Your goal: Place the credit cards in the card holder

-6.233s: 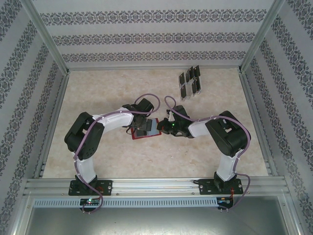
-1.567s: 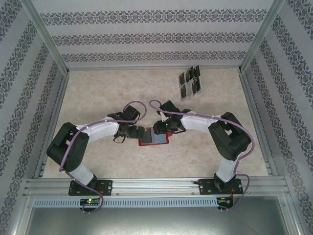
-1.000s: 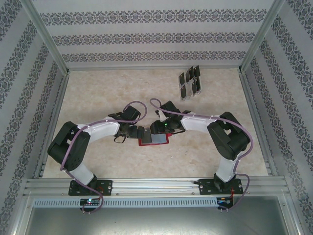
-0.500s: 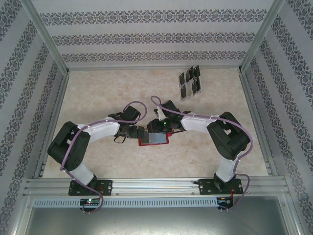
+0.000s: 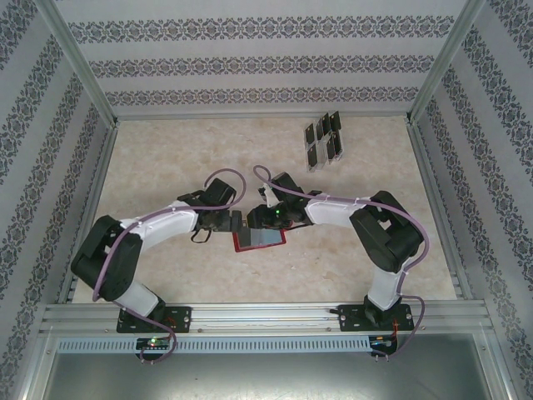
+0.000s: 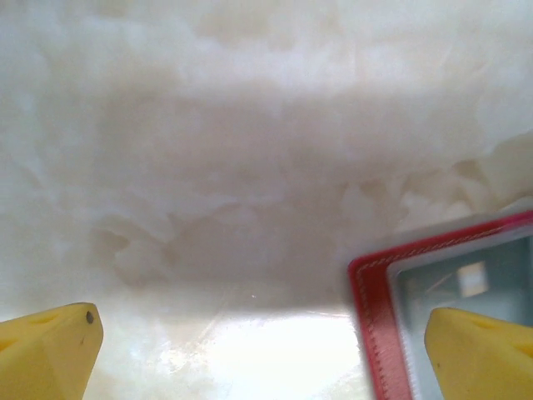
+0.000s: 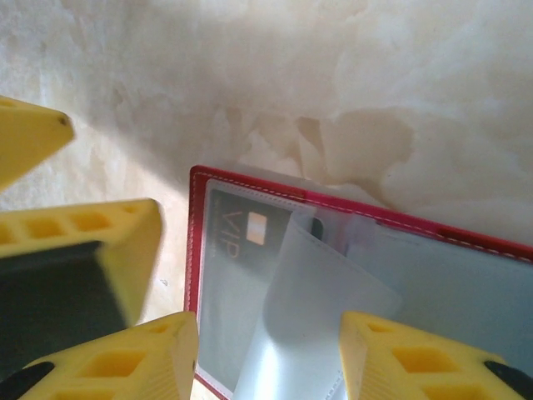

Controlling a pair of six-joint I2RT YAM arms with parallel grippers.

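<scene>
Card holder: We see the small red folding wallet with a grey inner panel [image 5: 265,240] lying open and flat on the beige marbled tabletop [image 5: 166,158], near the middle and between the 2 arms' heads. The left wrist view shows one corner of it [image 6: 372,333]. The right wrist view shows its stitched red edge [image 7: 194,250].

Card in the wallet: A dark grey card marked VIP with a pale square chip [image 7: 237,258] sits flat inside the wallet's end pocket. A clear plastic sleeve [image 7: 316,283] curves up off the panel just beside it.

Cards on the table: The other thin dark rectangular cards [image 5: 321,137] stand in 2 rows in a clear slotted rack [image 5: 312,160] at the far right of the table, well apart from the wallet. We cannot count them surely.

Left gripper [image 5: 233,222]: Its jaws are spread as wide as they go [image 6: 265,354], with nothing between them. One yellow fingertip is over bare table and the other is over the wallet's grey panel at its corner. We cannot tell whether either one touches.

Right gripper [image 5: 255,218]: It is low over the wallet's far edge, facing the left gripper, which is just beside it. Its jaws are partly spread [image 7: 266,329], with a clear gap between the yellow pads. The clear sleeve lies in that gap, and we cannot tell whether a pad touches it. The left gripper's fingers [image 7: 92,237] show at the left side of the right wrist view.
</scene>
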